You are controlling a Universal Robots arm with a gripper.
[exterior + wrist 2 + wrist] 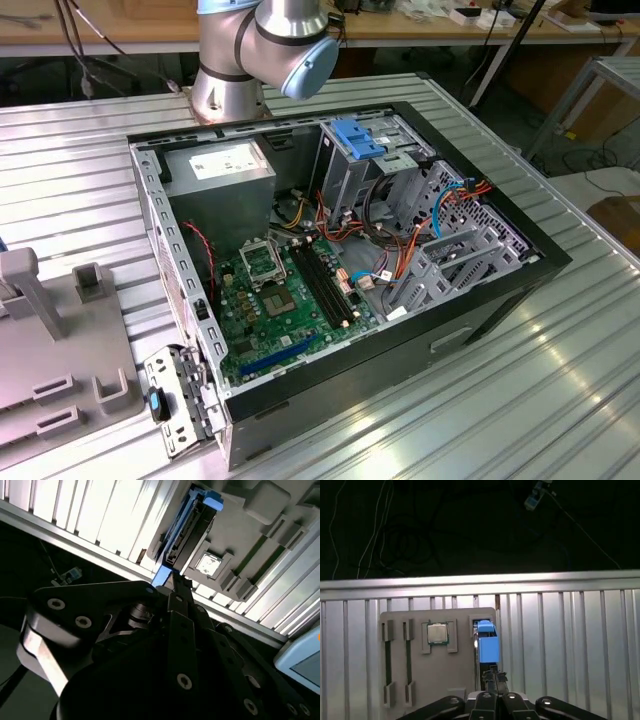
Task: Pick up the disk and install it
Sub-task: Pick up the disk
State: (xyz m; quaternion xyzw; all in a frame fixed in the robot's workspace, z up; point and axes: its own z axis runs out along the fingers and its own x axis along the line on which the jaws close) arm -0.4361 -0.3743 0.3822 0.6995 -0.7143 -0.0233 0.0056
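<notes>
Nearest us in the exterior view is the ribbed metal table (480, 400), where the computer case (400, 345) lies on its side, cover off, we judge so its drive cage (350, 175) can be reached from above. In the second wrist view the gripper (176, 584) sits at the near blue end of the disk (192, 525), which stands on edge in a grey fixture tray (250, 540), likely to offer its narrow sides for a grip. In the first wrist view the jaws are drawn close together at that end, not pinching the frame, and the disk (487, 645) is not yet installed.
</notes>
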